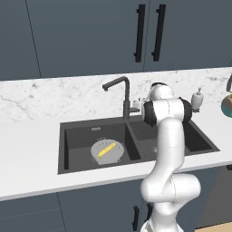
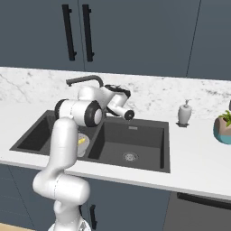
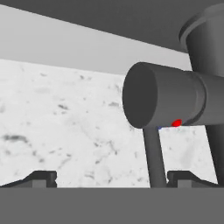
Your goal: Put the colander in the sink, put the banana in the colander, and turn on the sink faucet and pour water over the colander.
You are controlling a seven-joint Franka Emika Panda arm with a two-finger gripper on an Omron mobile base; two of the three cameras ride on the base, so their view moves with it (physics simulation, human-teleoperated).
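The light-grey colander (image 1: 106,152) sits in the left basin of the dark double sink (image 1: 76,138), and the yellow banana (image 1: 107,149) lies inside it. In the right base view the arm hides most of the colander (image 2: 83,145); a bit of the banana (image 2: 81,140) shows. The tall dark sink faucet (image 1: 124,96) stands behind the divider, its hooked spout (image 2: 84,80) pointing left. My gripper (image 1: 135,105) is at the faucet's right side, by its base. In the hand view, the faucet's side lever (image 3: 162,101), a dark stub with red and blue marks, is close ahead. My gripper (image 3: 114,180) is open and holds nothing.
A white soap dispenser (image 1: 197,100) stands on the counter behind the right basin (image 2: 144,137). A potted plant (image 2: 223,127) is at the far right. The marble backsplash (image 3: 65,127) is close behind the faucet, with dark cabinets above.
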